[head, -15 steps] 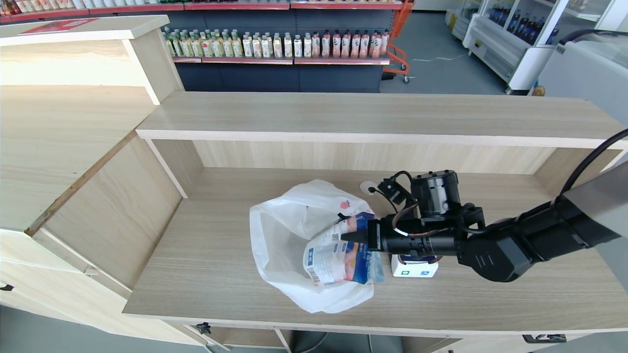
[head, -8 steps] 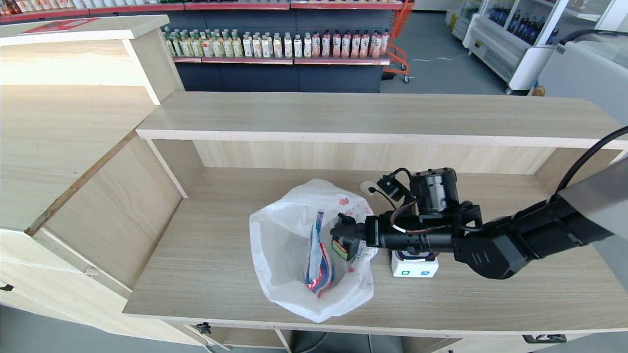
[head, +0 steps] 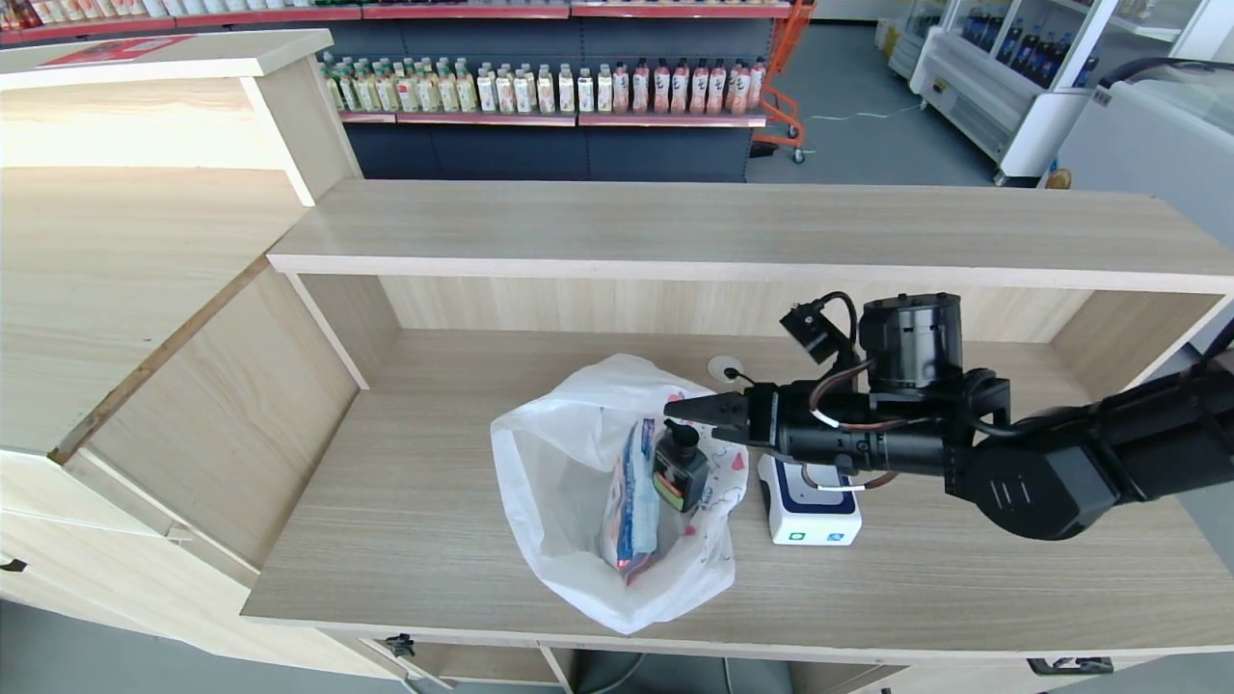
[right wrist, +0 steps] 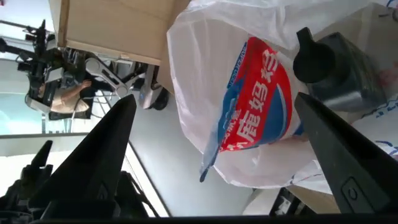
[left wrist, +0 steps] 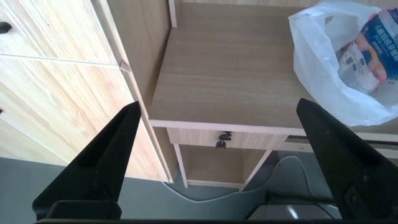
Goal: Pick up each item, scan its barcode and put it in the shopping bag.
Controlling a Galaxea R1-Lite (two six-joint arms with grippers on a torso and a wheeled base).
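Released from the right gripper (head: 689,410), the snack packet (head: 631,487) now stands on edge inside the shopping bag (head: 549,482). The arm has lifted and drawn back, and its fingers are spread open and empty just above the bag's rim. The packet is red and blue with large white characters. A dark pump bottle (head: 680,472) with a green-and-red label sits against it in the bag, on the side toward the barcode scanner (head: 810,506). That white, blue-topped box rests on the worktop (head: 415,520) just beside the bag. The left gripper (left wrist: 217,106), fingers wide apart and empty, hangs well apart from the bag near the worktop's front edge.
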